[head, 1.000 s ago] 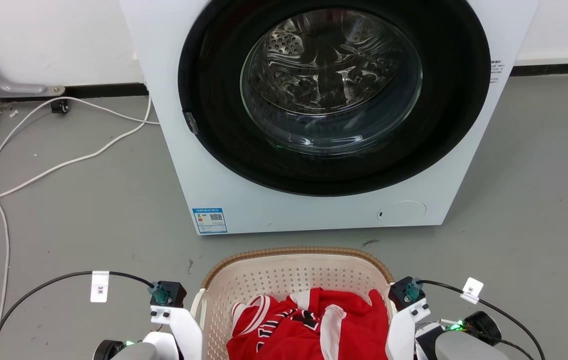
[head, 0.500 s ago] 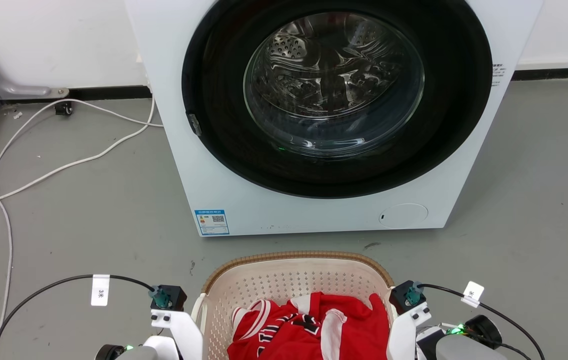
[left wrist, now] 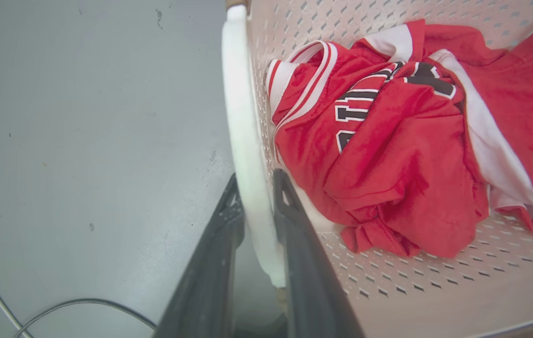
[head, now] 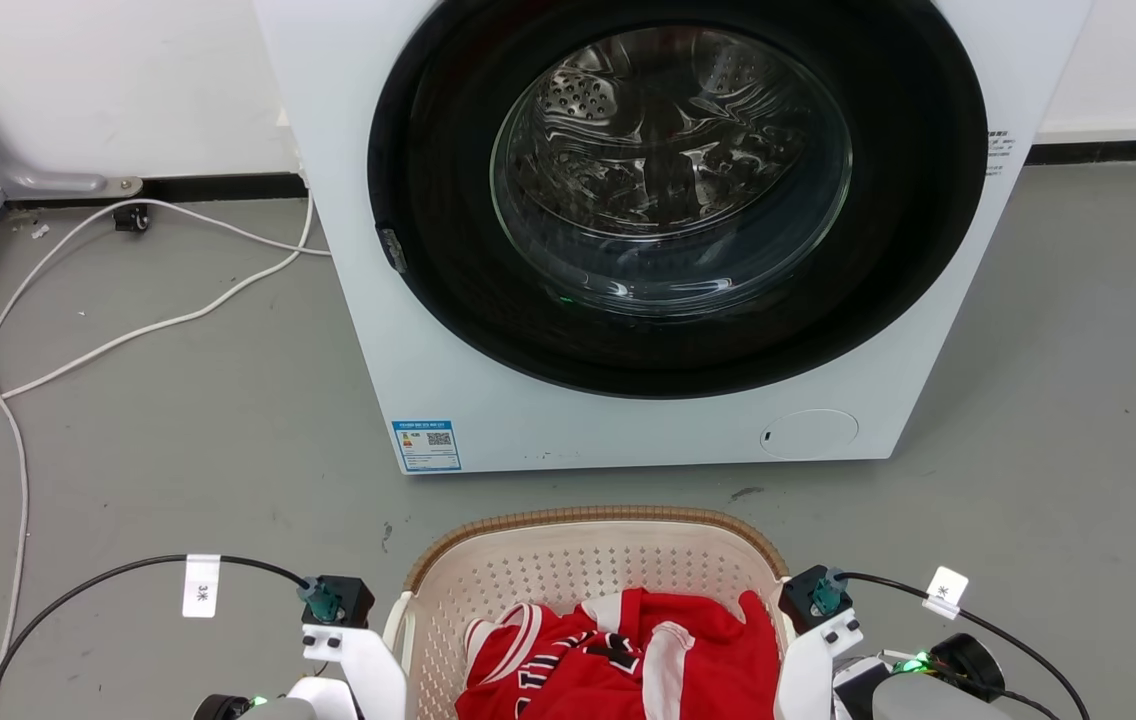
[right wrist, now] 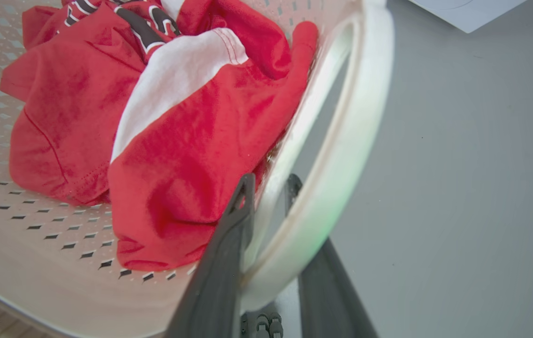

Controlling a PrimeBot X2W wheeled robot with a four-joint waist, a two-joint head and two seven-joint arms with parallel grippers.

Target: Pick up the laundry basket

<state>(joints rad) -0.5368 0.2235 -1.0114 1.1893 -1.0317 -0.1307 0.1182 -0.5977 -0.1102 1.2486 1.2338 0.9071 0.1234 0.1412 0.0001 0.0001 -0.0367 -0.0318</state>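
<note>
Basket [head: 588, 515] just near side of washer [head: 448, 380], jersey [left wrist: 388, 155] inside. Left gripper [left wrist: 256, 188] pinched shut on left handle [left wrist: 243, 117], right gripper [right wrist: 271, 183] on right handle [right wrist: 360, 108]. Two-sided grip likely keeps lift level.

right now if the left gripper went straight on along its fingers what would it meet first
The white loop handle of the laundry basket, between its fingers; the left gripper would slide along it. Beyond, probably floor; depth unclear.
</note>
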